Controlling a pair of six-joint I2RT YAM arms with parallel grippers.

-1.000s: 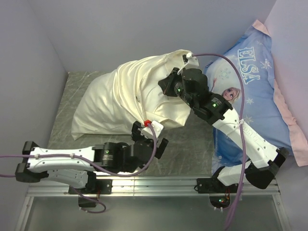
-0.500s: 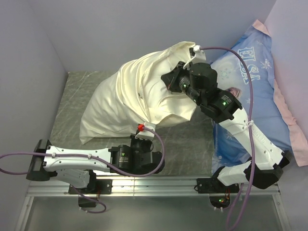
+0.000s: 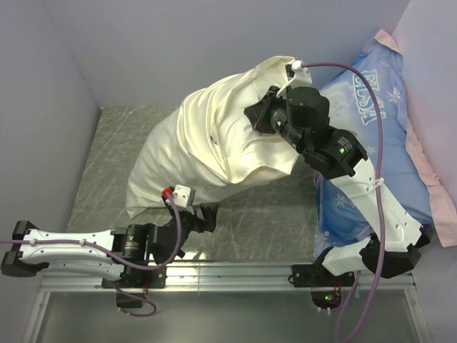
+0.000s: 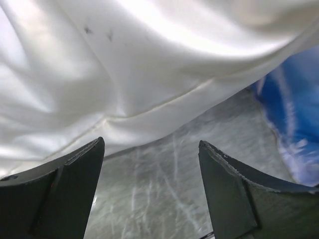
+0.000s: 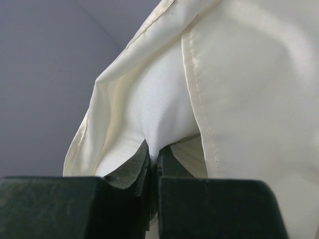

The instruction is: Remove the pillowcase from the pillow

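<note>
Pillowcase (image 3: 207,143): one, cream and wrinkled, lying slantwise on the table (image 3: 114,143). Its low closed end sits at the front left. Its open end is raised at the back right, close to the rear wall (image 3: 178,43).

One white pillow (image 5: 157,94) is inside it. In the right wrist view it shows in the open mouth, between two stitched cream hems. One blue pillow (image 3: 371,136) fills the right side, just beside the raised end and partly under the right arm.

There are two grippers. The right gripper (image 5: 153,158) is at the raised mouth. Its jaws are pressed together on a pinch of the white pillow, with the cream hems hanging free on either side. The left gripper (image 4: 150,144) is well above the table at the front, near the case's lower edge. Its fingers (image 4: 60,189) are spread wide with nothing between them. The left wrist view shows the case's seamed edge just ahead and bare table under the gap.

The case's front edge hangs off the table at the right and touches it toward the left corner. Bare table lies to the left of the case and in a strip in front of it, between the case and the arm bases. Walls close the left and the back, and the blue pillow closes the right.
</note>
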